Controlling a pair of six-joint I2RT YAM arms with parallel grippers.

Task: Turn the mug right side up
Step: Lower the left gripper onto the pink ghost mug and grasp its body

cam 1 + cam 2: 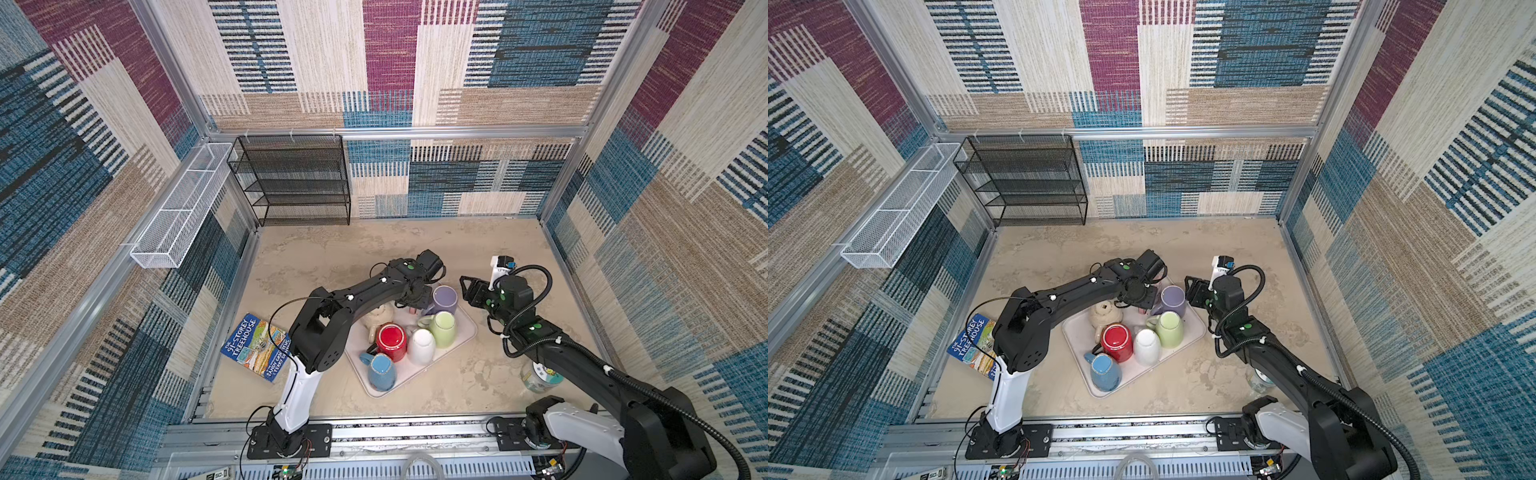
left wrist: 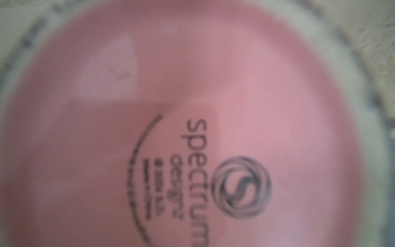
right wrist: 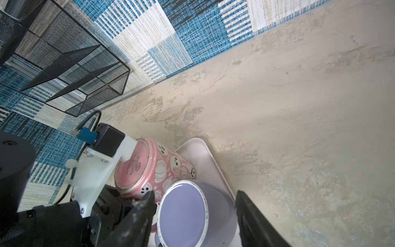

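Note:
A pink mug (image 3: pixel 158 169) with white pumpkin and ghost prints stands base up at the far corner of the tray (image 1: pixel 461 338). Its printed base (image 2: pixel 192 128) fills the left wrist view, blurred. My left gripper (image 1: pixel 417 302) hangs right over it, so both top views show only a sliver of the pink mug (image 1: pixel 413 310). The jaws are hidden. My right gripper (image 3: pixel 195 198) is open, one finger (image 3: pixel 147 203) on each side of the upside-down purple mug (image 3: pixel 183 216) in its wrist view. In a top view the right gripper (image 1: pixel 466 286) sits just right of the purple mug (image 1: pixel 444 298), apart from it.
Upside down on the tray are green (image 1: pixel 442 328), white (image 1: pixel 422 345), red (image 1: pixel 391 340) and blue (image 1: pixel 381 372) mugs, plus a cream pot (image 1: pixel 376 316). A book (image 1: pixel 255 347) lies left. A jar (image 1: pixel 540 376) stands under the right arm. A black mesh rack (image 1: pixel 295 183) is at the back.

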